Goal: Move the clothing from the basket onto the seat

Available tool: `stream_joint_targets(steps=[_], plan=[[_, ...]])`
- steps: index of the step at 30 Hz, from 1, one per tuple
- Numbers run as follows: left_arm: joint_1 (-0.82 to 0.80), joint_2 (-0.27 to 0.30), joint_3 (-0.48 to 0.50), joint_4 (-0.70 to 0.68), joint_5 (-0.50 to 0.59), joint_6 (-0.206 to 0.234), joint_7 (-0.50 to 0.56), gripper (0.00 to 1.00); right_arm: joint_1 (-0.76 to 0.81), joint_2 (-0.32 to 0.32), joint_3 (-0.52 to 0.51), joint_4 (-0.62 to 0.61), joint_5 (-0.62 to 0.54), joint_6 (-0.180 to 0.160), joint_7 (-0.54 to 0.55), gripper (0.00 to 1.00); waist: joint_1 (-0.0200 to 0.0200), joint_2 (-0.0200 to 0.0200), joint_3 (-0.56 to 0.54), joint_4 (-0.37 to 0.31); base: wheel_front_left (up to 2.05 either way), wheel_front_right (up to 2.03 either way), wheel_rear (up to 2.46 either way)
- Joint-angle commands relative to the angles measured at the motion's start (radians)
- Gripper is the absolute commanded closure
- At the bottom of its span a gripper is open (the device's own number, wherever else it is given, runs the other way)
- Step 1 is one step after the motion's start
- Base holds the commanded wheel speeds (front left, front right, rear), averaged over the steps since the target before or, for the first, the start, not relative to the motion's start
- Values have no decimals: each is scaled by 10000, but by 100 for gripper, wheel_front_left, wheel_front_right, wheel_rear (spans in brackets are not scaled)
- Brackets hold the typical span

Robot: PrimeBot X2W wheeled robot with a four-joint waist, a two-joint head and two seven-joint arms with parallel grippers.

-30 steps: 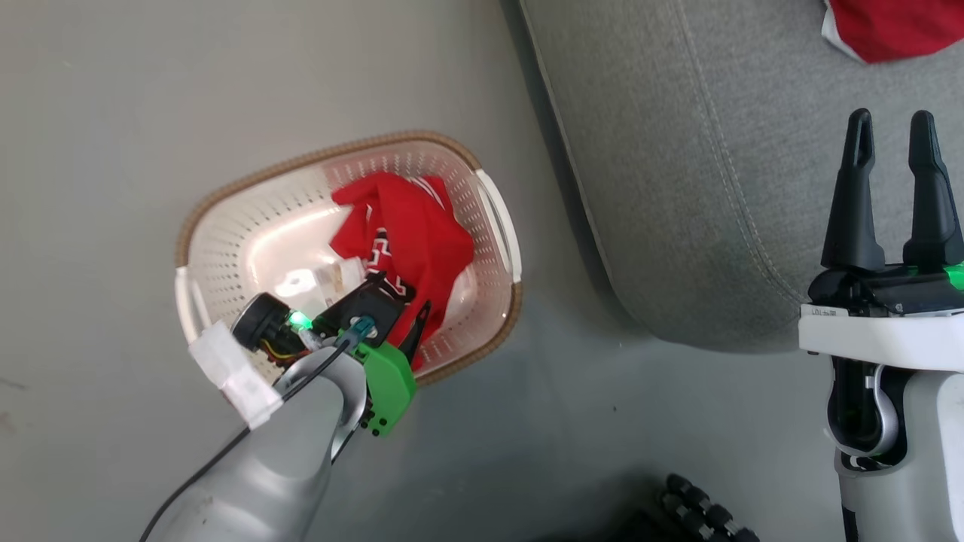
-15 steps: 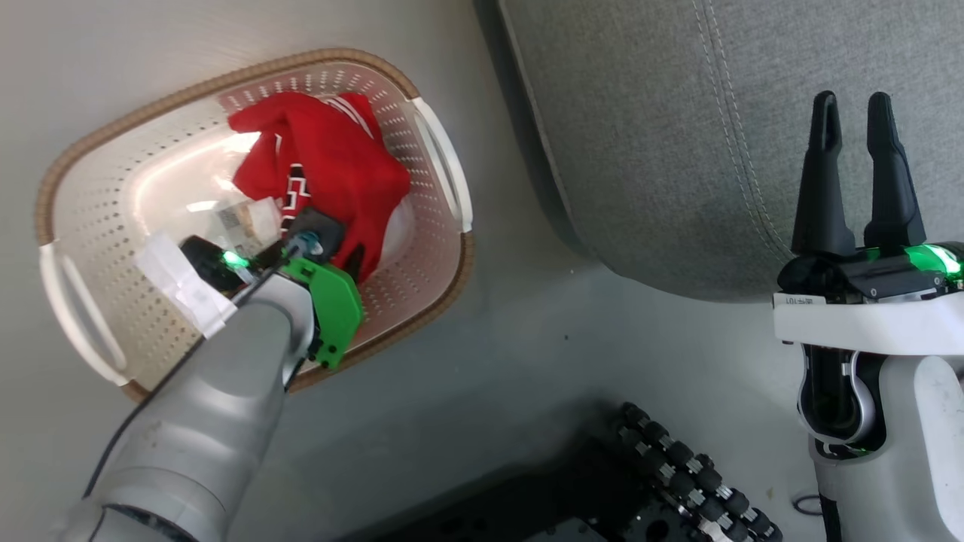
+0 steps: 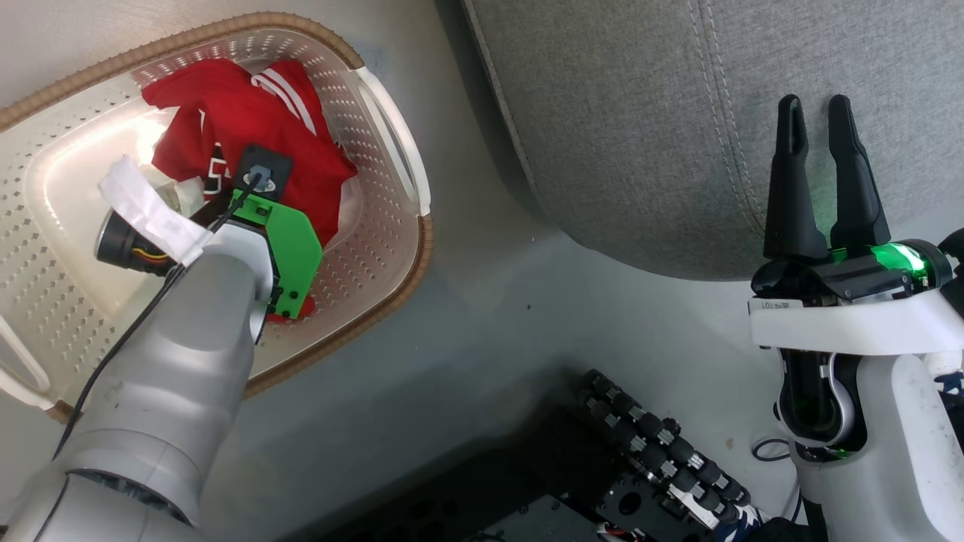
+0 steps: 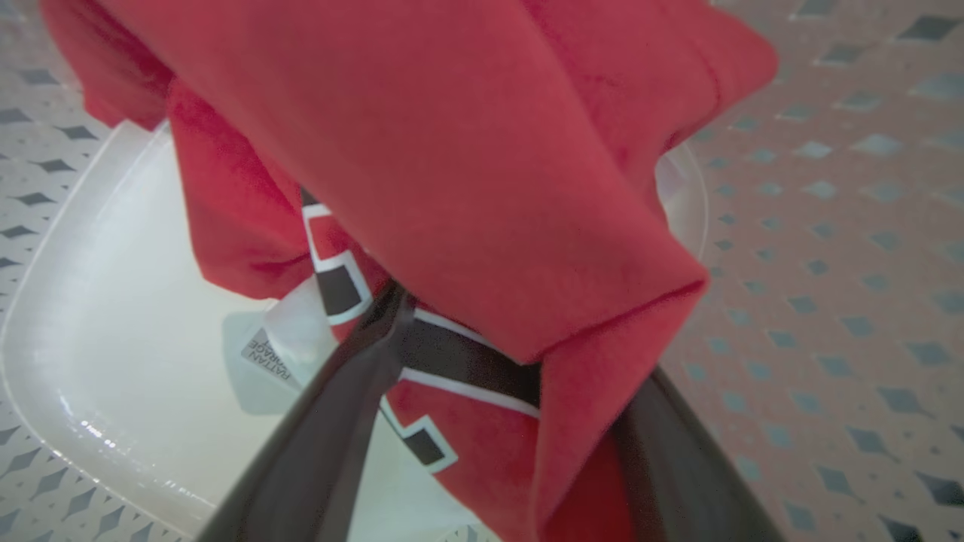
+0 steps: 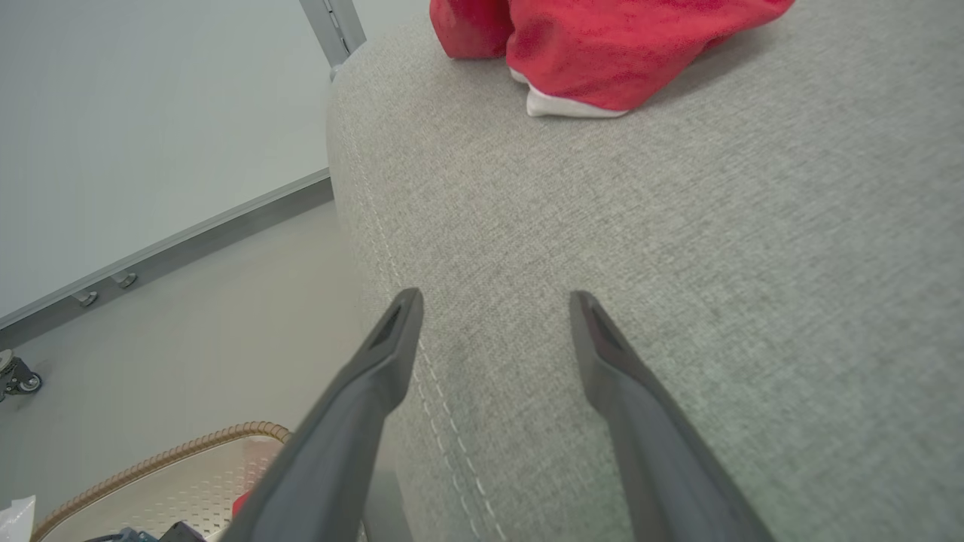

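Grey floor (image 3: 489,301); metal-trimmed wall (image 5: 151,113); perhaps a caster (image 5: 19,376)

Two garments (image 3: 248,120) (image 5: 602,53) — one basket (image 3: 361,248), one seat (image 3: 640,113)

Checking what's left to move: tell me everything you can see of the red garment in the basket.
The red garment is soft, bright red fabric, crumpled in a heap at one end of the basket. White stripes run along one edge; black shapes outlined in white show among its folds. It rests on the basket's floor, partly over a label. A thick fold lies between the fingers of the open left gripper.
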Motion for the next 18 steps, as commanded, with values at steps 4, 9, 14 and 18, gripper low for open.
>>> stream_joint_targets(steps=[4, 9, 14, 18], plan=[[-367, 292, -207, 30, 239, 456, 682, 0, 158, 13, 100, 7, 200, -3, -29, 0, -1, 0, 103, -94, 0, 0, 0], [-520, 546, -362, 42, 289, 487, 1431, 0, 376, 12, 162, -9, 297, -3, -26, 0, -1, 0, 185, -136, 0, 0, 0], [-640, 661, -588, 37, 406, 274, 2011, 0, 468, 13, 124, -33, 342, -9, -7, 0, -1, 0, 276, -121, 0, 0, 0], [-674, 663, -616, 42, 261, -9, 2356, 0, 568, 13, 90, -27, 337, -11, -6, 0, -1, 0, 352, -73, 0, 0, 0]])
